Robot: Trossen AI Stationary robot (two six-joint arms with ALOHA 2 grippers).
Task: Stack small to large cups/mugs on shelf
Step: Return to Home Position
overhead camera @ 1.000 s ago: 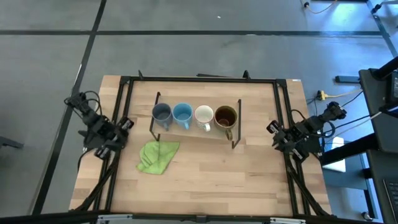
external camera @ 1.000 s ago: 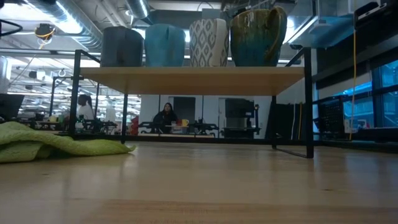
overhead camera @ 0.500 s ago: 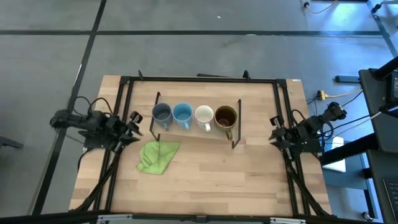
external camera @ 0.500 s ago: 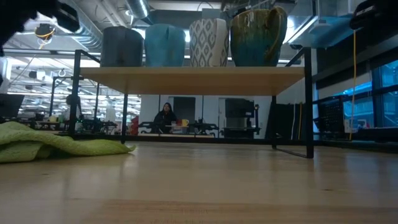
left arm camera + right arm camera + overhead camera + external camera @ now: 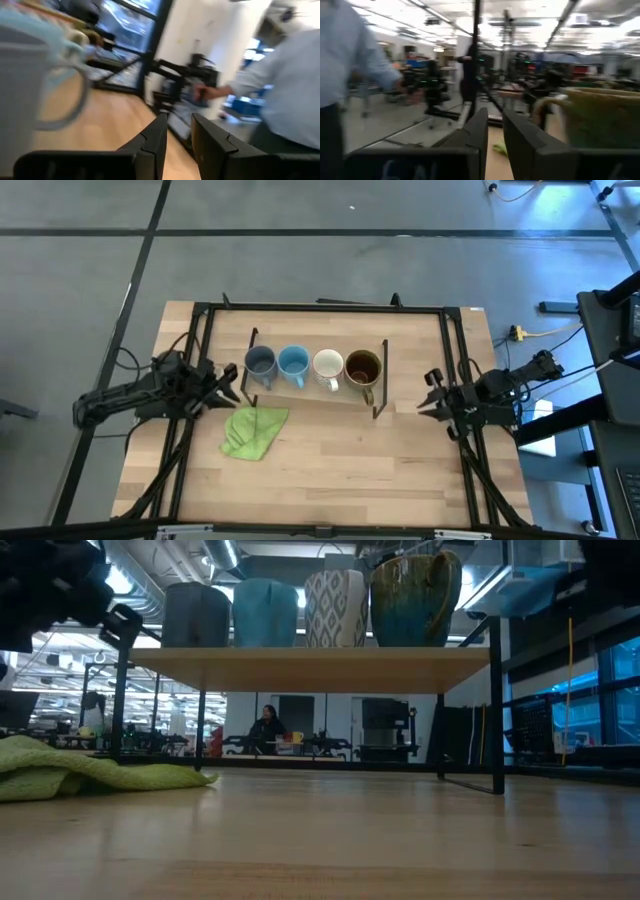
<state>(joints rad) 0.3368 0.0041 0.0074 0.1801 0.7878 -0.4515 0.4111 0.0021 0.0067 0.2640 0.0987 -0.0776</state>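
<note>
Four handled mugs (image 5: 311, 366) are ranged small to large on the light-wood wire-framed shelf (image 5: 300, 391); nothing is left. Left gripper (image 5: 222, 376) and right gripper (image 5: 428, 392): jaws nearly pressed together, nothing pinched.

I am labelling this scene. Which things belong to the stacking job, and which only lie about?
Job: grey-blue mug, light blue mug, white mug, brown mug, shelf.
Lying about: green cloth.
</note>
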